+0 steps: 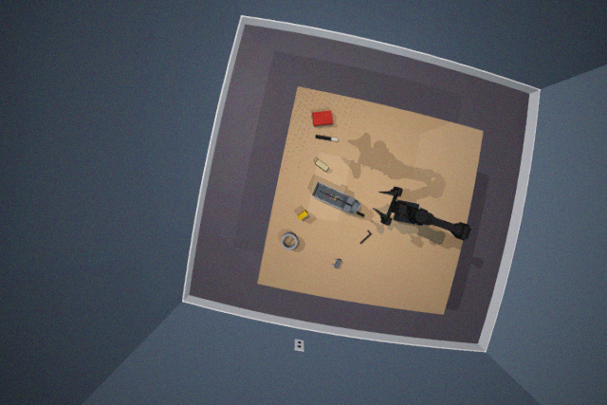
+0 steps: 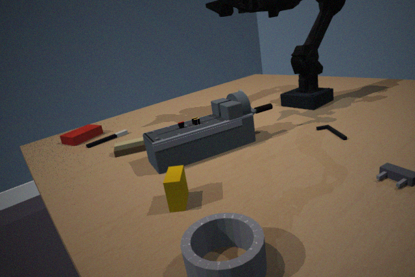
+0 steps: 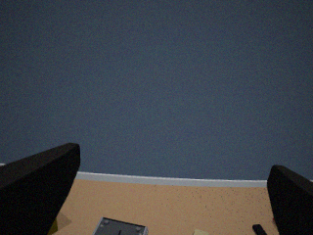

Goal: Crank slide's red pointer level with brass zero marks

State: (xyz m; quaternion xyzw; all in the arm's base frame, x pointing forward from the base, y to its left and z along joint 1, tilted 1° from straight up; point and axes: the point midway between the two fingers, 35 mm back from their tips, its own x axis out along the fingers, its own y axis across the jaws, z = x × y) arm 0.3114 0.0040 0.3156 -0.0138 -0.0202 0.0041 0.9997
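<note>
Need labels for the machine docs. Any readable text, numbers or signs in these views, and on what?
No readable text in any view.
Machine: fine pale ticks along the slide rail, too small to read; no numbers visible.
Ring: faint ticks on the top rim, no legible figures.
Red block, yellow block, marker, hex key: no markings seen.
Wall plate: blank.
</note>
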